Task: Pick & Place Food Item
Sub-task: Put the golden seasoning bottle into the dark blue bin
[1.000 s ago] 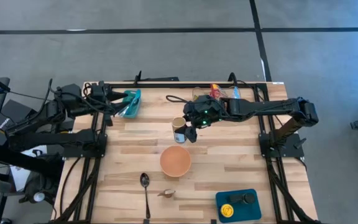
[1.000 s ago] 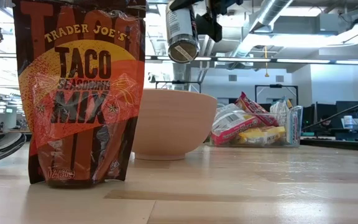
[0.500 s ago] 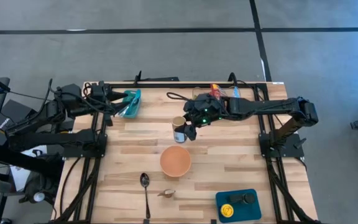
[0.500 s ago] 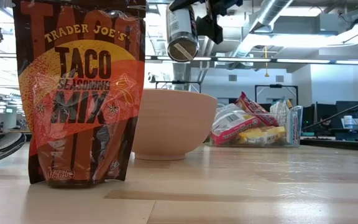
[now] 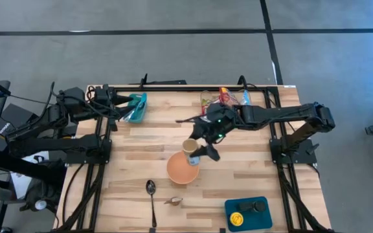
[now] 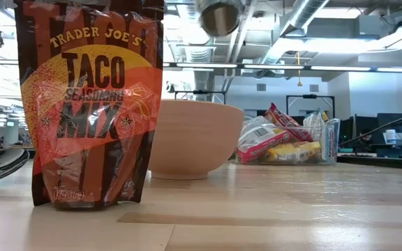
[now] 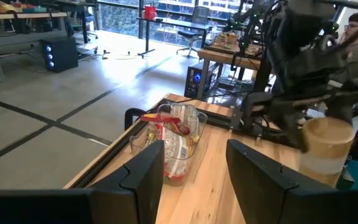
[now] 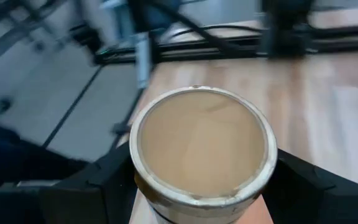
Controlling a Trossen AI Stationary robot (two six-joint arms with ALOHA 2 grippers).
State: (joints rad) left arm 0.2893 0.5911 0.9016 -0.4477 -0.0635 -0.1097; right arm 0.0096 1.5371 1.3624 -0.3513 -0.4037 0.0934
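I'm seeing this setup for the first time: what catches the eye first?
The right gripper holds a can in the air over the far rim of the tan bowl at mid-table. In the low view a taco seasoning pouch stands upright right before the camera. The left gripper waits open at the table's far-left edge.

In the low view I am seeing only the bottom of the can (image 6: 220,15); the top edge is cutting off the rest and the right gripper. The taco seasoning pouch (image 6: 89,104) is hiding the bowl's (image 6: 197,136) left side. The small piece beside the spoon (image 5: 151,194) is staying unidentifiable.
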